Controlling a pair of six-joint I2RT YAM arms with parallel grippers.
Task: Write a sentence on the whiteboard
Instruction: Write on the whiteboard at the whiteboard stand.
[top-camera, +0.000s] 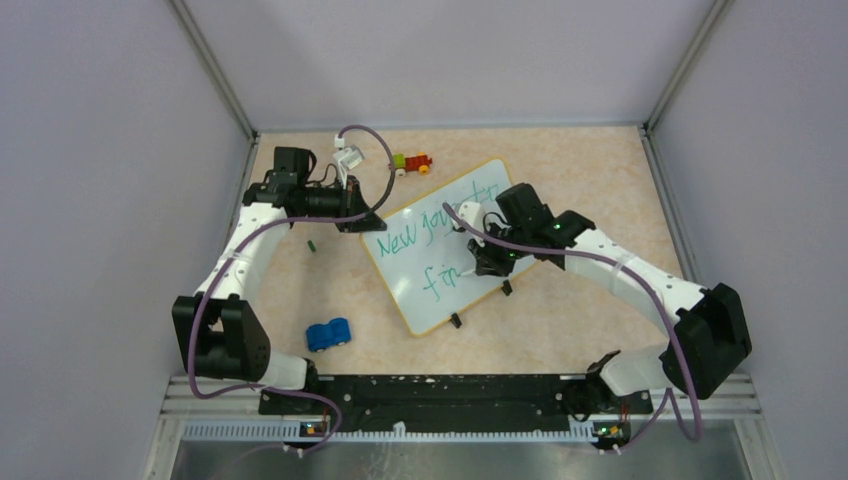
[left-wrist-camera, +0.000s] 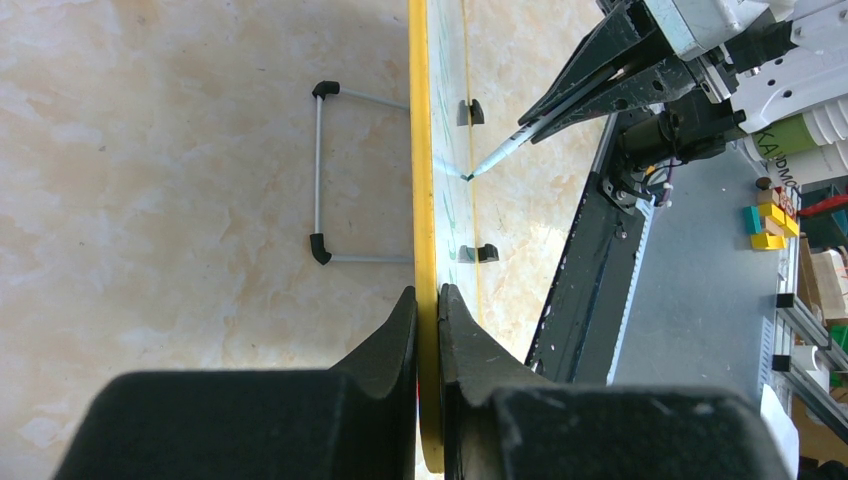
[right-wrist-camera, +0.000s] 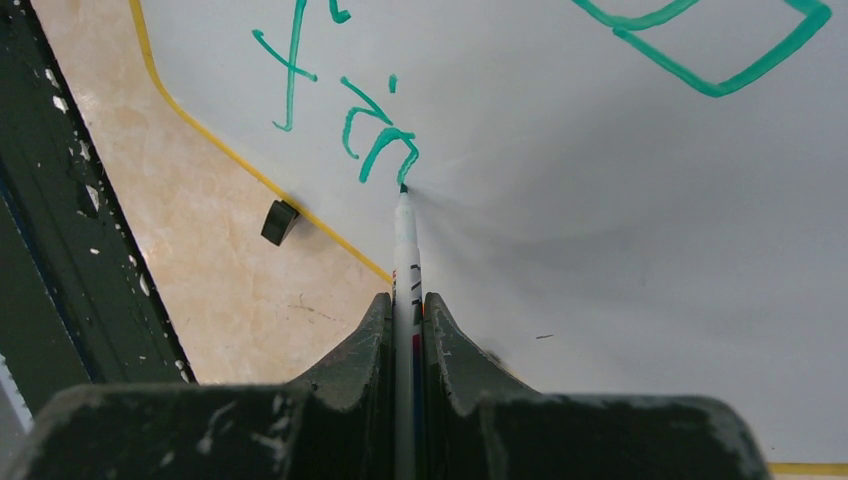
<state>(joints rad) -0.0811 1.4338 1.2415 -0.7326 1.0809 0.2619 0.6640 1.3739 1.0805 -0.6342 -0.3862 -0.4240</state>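
The right gripper (right-wrist-camera: 408, 330) sits closest in its wrist view, its two dark fingers pinching a white marker (right-wrist-camera: 404, 240) that sticks straight out ahead. The marker's green tip touches the whiteboard (right-wrist-camera: 600, 250) at the foot of the letter "n". From above, the whiteboard lies askew in the middle of the table (top-camera: 600, 180), between the two arms. The sentence (top-camera: 400, 241) runs across it in green: an upper line that looks like "New joys to" and a lower line reading "fin" (the right wrist covers part of the upper line). The left gripper (left-wrist-camera: 427, 300) has its jaws pressed onto the board's yellow rim, at the far left corner. Two black clips (top-camera: 455, 321) sit on the near edge. A blue toy (top-camera: 328, 334) lies near the left arm, and a small block toy (top-camera: 412, 162) lies beyond the board.
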